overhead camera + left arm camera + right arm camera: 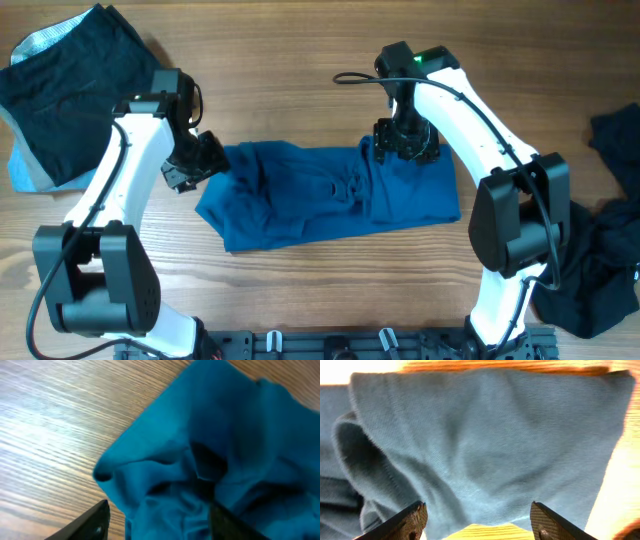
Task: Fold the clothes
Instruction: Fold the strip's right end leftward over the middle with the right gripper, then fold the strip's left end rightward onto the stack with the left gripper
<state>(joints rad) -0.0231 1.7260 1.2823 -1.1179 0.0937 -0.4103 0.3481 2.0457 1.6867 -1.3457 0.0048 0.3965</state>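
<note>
A blue garment point(330, 192) lies partly folded and rumpled across the middle of the wooden table. My left gripper point(208, 158) is open at the garment's left end; in the left wrist view the bunched blue cloth point(210, 460) lies between its fingers point(160, 520). My right gripper point(403, 140) is open over the garment's upper right part; in the right wrist view its fingers point(477, 517) straddle the cloth's edge point(485, 445) without closing on it.
A dark garment point(75, 85) lies on a light blue cloth point(20, 165) at the back left. More dark clothes point(600, 240) are heaped at the right edge. A black rail point(350, 345) runs along the table's front.
</note>
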